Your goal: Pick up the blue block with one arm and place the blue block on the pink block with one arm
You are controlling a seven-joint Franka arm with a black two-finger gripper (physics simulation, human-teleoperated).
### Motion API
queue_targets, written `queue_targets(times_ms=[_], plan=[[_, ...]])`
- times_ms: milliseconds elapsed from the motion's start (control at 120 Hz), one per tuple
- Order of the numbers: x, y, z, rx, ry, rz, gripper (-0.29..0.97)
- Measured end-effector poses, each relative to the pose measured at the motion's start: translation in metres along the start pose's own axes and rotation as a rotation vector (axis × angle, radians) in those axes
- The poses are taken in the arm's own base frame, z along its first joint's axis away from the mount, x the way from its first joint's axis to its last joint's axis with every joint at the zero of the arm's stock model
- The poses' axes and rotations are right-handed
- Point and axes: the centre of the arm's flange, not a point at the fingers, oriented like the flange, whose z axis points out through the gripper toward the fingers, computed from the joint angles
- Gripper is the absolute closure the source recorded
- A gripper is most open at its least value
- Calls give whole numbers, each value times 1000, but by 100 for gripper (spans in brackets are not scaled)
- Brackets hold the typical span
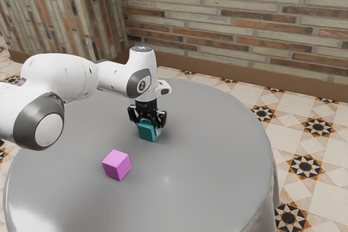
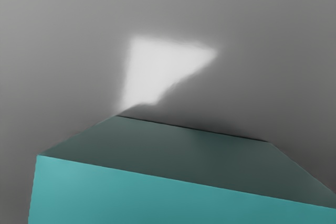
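Brick walls and patterned floor tiles surround a round grey table (image 1: pixel 217 150). The black two-finger hand (image 1: pixel 148 125) points straight down, its fingers clamped on two sides of a teal-blue cube block (image 1: pixel 147 133) directly beneath it. A pink cube block (image 1: pixel 117 165) sits apart from the hand, toward the exterior view's lower left, with bare table between them.
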Motion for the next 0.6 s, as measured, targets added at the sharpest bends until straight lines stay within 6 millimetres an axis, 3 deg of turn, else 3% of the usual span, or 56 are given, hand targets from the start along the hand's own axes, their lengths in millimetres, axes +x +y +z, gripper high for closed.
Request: queue_targets(times_ms=[117, 292, 600], plan=[[-1, 0, -3, 0, 3, 1, 27], [-7, -2, -24, -5, 16, 1, 32], [-58, 6, -65, -17, 4, 96, 34]])
